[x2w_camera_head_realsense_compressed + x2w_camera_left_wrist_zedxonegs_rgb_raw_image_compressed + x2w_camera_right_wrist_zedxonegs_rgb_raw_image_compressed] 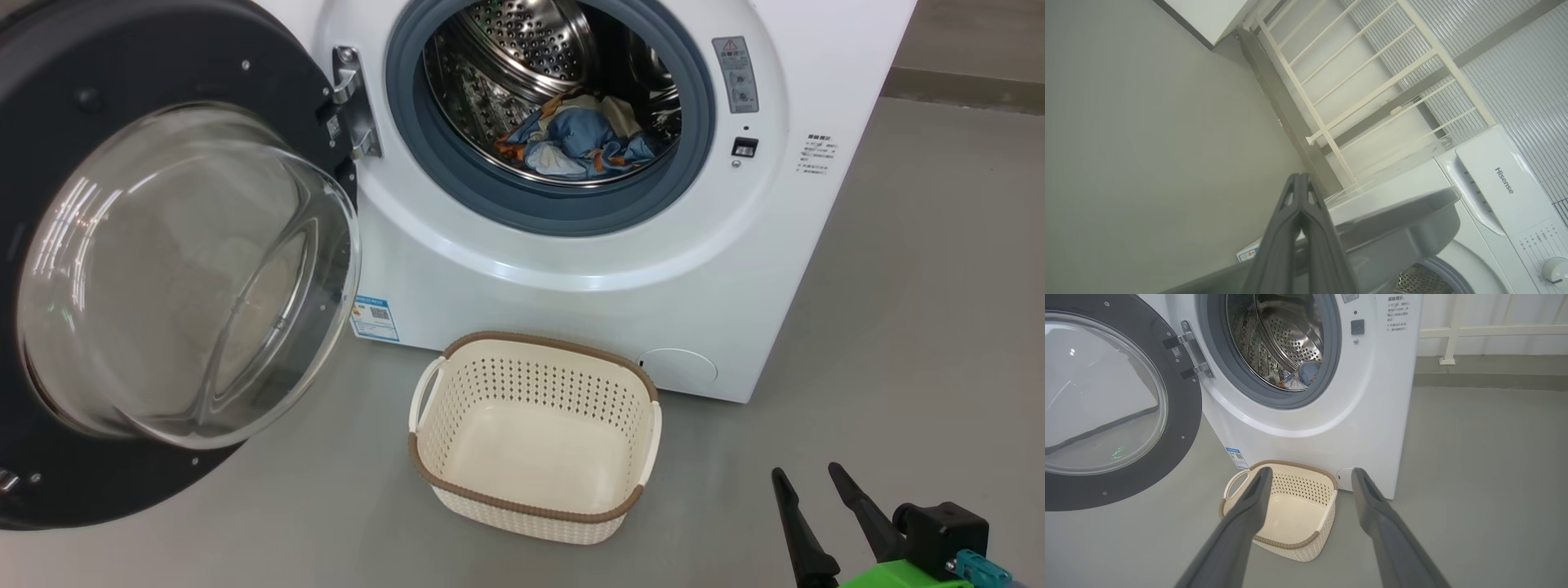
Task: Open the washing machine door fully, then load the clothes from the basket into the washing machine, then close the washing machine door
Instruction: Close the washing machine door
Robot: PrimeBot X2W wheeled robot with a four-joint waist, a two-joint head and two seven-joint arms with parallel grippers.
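Soft blue and orange clothes (580,139) lie in the white washing machine (571,278). Its round black glass door (163,269) stands wide at the left. The right gripper (804,469) has wide jaws, the left gripper (1300,176) has jaws pressed together, both empty. A push could slip off the shiny door.

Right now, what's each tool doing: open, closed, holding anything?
Left tool: closed, fingers pressed together, holding nothing.
Right tool: open, fingers spread wide, holding nothing.
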